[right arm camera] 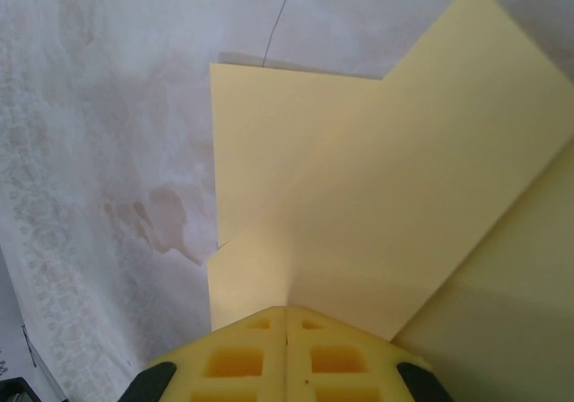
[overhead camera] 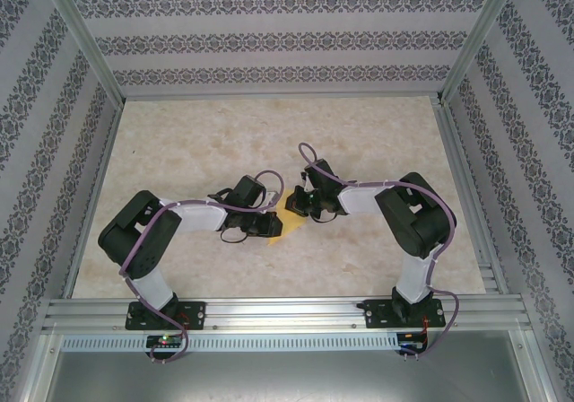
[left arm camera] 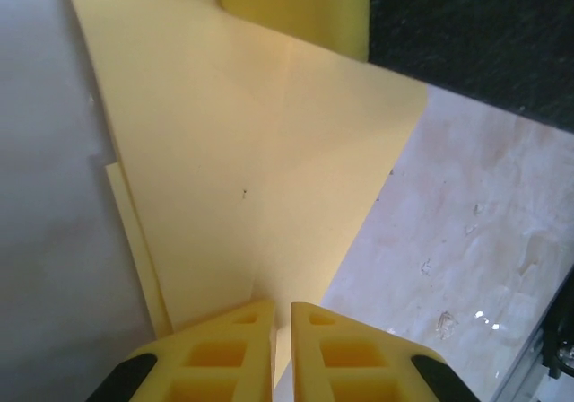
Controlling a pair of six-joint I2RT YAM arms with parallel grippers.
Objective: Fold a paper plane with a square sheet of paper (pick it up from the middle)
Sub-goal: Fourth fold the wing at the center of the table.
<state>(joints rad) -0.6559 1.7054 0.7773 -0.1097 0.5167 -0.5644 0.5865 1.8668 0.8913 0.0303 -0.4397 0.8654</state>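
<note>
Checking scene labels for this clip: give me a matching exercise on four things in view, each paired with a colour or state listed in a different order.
Things:
1 paper
2 table
3 walls
4 left gripper

Colours or states:
A beige, marbled
B shut on the paper
C yellow, creased
D grey patterned stripes

Pairs: 1-C; 2-A; 3-D; 4-B
</note>
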